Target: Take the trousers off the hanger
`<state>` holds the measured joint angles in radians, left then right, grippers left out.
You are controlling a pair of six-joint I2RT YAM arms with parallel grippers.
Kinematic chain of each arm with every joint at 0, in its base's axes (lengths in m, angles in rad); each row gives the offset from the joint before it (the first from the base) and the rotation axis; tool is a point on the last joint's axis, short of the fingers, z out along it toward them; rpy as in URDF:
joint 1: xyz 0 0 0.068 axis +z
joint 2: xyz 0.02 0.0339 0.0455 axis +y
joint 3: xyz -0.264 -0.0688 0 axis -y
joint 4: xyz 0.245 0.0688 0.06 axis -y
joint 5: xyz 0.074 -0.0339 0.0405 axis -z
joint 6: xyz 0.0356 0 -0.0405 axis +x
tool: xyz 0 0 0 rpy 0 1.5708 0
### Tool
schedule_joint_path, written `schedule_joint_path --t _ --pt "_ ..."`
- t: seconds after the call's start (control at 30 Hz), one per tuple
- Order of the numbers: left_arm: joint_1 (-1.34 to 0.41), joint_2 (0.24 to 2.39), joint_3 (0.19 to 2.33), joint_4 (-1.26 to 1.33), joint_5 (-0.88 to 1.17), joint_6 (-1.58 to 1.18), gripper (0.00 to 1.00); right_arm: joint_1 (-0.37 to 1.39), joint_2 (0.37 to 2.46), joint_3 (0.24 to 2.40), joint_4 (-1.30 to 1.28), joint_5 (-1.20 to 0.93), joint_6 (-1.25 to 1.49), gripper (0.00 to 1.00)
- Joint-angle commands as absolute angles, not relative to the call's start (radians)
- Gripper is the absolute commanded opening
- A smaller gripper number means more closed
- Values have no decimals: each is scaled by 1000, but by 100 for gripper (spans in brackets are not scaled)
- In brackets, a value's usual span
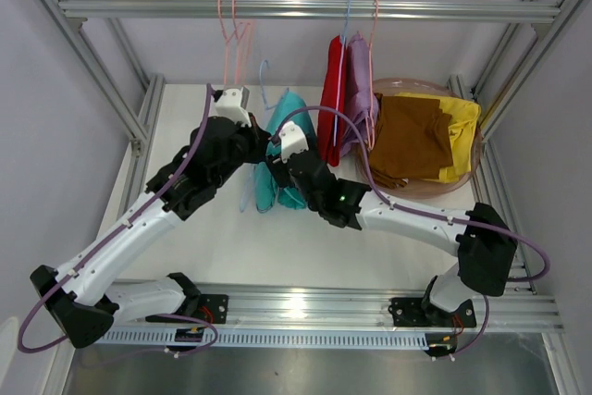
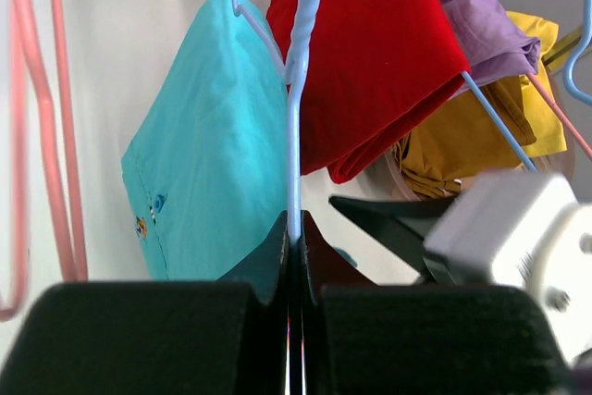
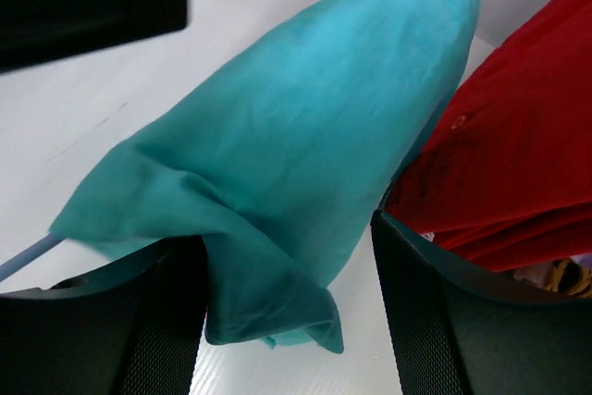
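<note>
The teal trousers (image 1: 285,150) hang draped on a light blue wire hanger (image 2: 294,127) over the table's middle. My left gripper (image 2: 294,228) is shut on that hanger's wire, just left of the cloth (image 1: 257,141). My right gripper (image 3: 287,312) is open, its fingers (image 3: 444,312) on either side of the teal trousers' (image 3: 305,127) lower folded end. The red trousers (image 1: 334,108) and the lavender trousers (image 1: 360,104) hang on hangers from the rail. The brown trousers (image 1: 410,136) and the yellow trousers (image 1: 460,131) lie in the tub.
A pinkish translucent round tub (image 1: 421,190) stands at the back right. Empty pink hangers (image 1: 236,39) hang from the metal rail (image 1: 139,8) at the left. Frame posts stand at both sides of the white table (image 1: 231,238).
</note>
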<state>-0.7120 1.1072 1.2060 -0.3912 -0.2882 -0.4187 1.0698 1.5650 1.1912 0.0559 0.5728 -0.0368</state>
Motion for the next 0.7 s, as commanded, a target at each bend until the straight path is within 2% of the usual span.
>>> schedule_joint_path --t 0.0,0.13,0.23,0.33,0.37,0.4,0.67 --pt "-710 1095 1232 -367 -255 -433 0 1040 1595 1187 150 600 -77 69" --pt "-704 1098 1232 -365 -242 -434 0 1026 1632 1186 193 586 -90 63" --pt "-692 1101 1235 -368 -229 -442 0 1025 1651 1193 213 552 -94 50" --pt "-681 1100 1233 -367 -222 -445 0 1023 1634 1187 216 486 -77 24" --pt "-678 1101 1230 -367 -218 -445 1 1022 1626 1187 215 465 -66 7" --pt "-675 1103 1235 -368 -216 -446 0 1022 1612 1187 210 454 -63 0" --pt "-644 1118 1232 -371 -216 -456 1 1083 1454 1296 46 555 -92 0"
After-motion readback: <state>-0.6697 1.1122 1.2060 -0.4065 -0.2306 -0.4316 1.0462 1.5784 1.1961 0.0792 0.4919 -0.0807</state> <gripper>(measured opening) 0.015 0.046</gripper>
